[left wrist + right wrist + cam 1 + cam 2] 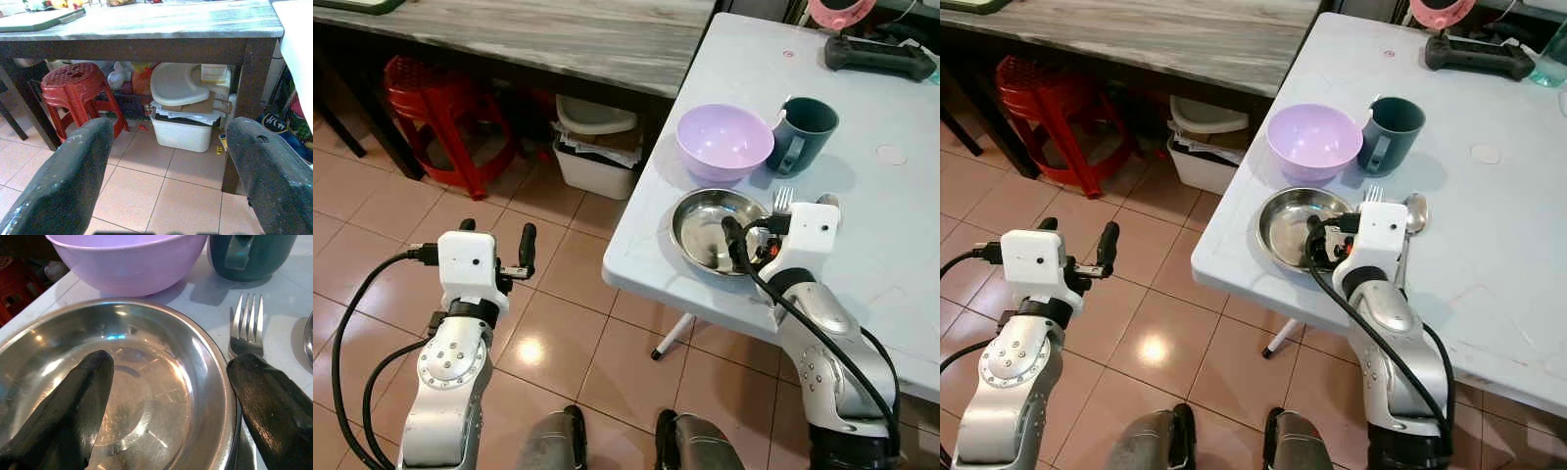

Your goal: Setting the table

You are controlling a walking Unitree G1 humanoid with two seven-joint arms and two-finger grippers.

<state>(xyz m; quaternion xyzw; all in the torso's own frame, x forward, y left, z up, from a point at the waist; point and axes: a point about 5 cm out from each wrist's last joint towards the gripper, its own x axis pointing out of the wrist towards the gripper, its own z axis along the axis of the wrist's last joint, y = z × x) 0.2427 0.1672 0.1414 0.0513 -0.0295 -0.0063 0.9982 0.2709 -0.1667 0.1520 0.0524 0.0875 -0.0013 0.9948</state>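
While the right pincer (168,396) stands spread wide over the steel plate's (705,230) rim, one finger above the dish and the other over the fork (247,325), it grips nothing; plate sits at the white worktop's (901,245) near edge; purple bowl (724,140) and teal mug (806,127) just behind; left pincer (499,245) open, empty, above floor tiles.

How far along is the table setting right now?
Looks laid out: purple bowl and teal mug behind the steel plate, fork and spoon just right of it.

In hand: the right gripper is open, straddling the plate's right rim, one finger over the dish, one by the fork.

Left: probably just final plate positioning. The left gripper is open over the floor.
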